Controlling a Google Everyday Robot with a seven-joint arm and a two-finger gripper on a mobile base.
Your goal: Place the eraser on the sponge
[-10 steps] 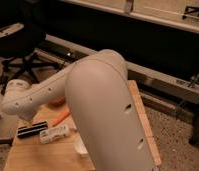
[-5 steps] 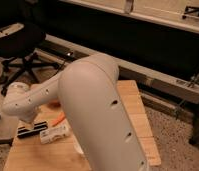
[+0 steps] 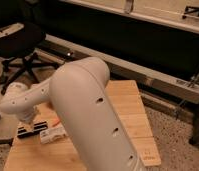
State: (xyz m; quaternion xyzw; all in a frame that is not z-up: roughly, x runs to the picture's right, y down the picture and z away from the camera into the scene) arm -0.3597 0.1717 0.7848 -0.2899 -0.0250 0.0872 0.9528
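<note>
The eraser [image 3: 29, 131], a black bar with pale stripes, lies at the left of the wooden table [image 3: 133, 120]. My gripper [image 3: 28, 120] hangs from the pale wrist [image 3: 17, 102] directly above the eraser's middle, close to it. My bulky forearm [image 3: 90, 115] fills the centre of the view and covers much of the table. The sponge is hidden.
A white labelled bottle [image 3: 53, 134] lies just right of the eraser, and an orange stick [image 3: 55, 121] shows behind it. A black office chair [image 3: 18, 42] stands at the far left. A dark counter with a metal rail [image 3: 158, 80] runs behind the table.
My forearm has swung left and closer to the camera, uncovering more of the table at the right. The wrist stays over the eraser, which has not moved.
</note>
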